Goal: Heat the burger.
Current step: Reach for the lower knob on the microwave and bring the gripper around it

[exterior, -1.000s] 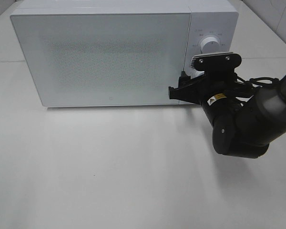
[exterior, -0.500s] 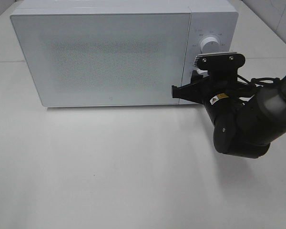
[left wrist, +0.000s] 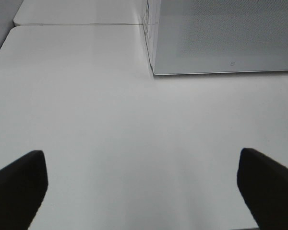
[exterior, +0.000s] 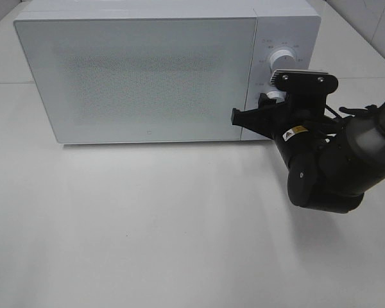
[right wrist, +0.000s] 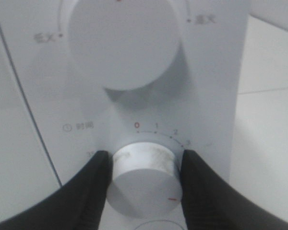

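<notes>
The burger is out of view; the white microwave (exterior: 147, 70) stands at the back of the table with its door closed. My right gripper (exterior: 270, 101) is at the control panel. In the right wrist view the right gripper (right wrist: 144, 165) is shut on the lower timer knob (right wrist: 144, 187), with a black finger pressed against each side of it. The knob's red mark sits away from the 0. Above it is the larger upper knob (right wrist: 122, 43). My left gripper (left wrist: 144, 191) hangs open over bare table, in front of the microwave's left corner (left wrist: 153, 72).
The microwave's closed door (exterior: 141, 74) covers most of its front. The white table (exterior: 147, 224) stretches in front of it. The bulky right arm (exterior: 327, 173) hangs over the table's right side.
The right gripper's fingers closed onto the timer knob. Its wrist shifted slightly to the right and rolled a little. The left gripper stayed open.
</notes>
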